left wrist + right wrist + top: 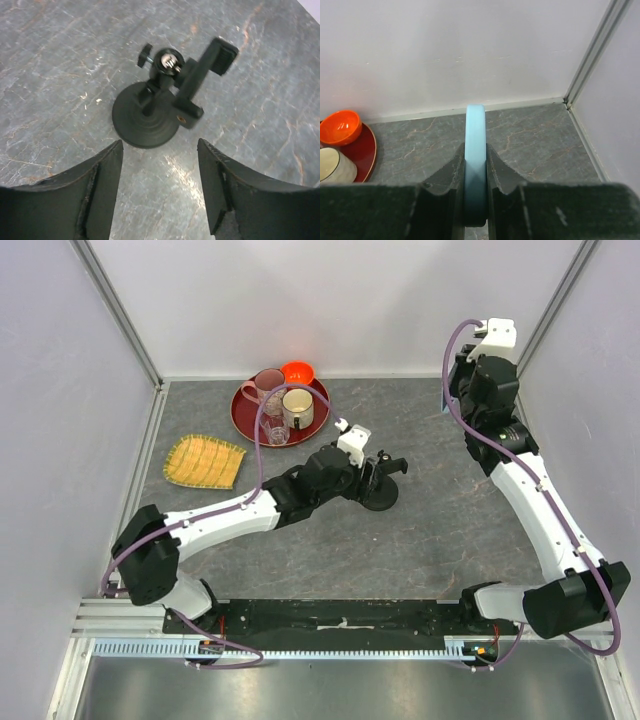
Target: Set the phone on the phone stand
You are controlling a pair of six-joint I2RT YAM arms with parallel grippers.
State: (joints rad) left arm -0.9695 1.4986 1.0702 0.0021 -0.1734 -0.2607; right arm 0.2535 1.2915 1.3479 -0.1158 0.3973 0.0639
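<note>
Well off to the right of the phone stand [150, 117], clamped edge-up in the right gripper [476, 172]: the phone [475, 140]. Just beside the stand, spread wide and empty: the left gripper [160, 150]. Carry step, likely; next, steadying the stand, lowering the phone onto it.

Grey, marble-veined desk [430, 540]; matte black phone stand [150, 117]; pale blue rim on the phone [475, 145]; glossy orange bowl [339, 126]; dark red tray [240, 412]; yellow striped woven dish [204, 460].

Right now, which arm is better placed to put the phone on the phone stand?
Right: the right gripper is shut on the phone. The left gripper is open and empty, facing the phone stand.
</note>
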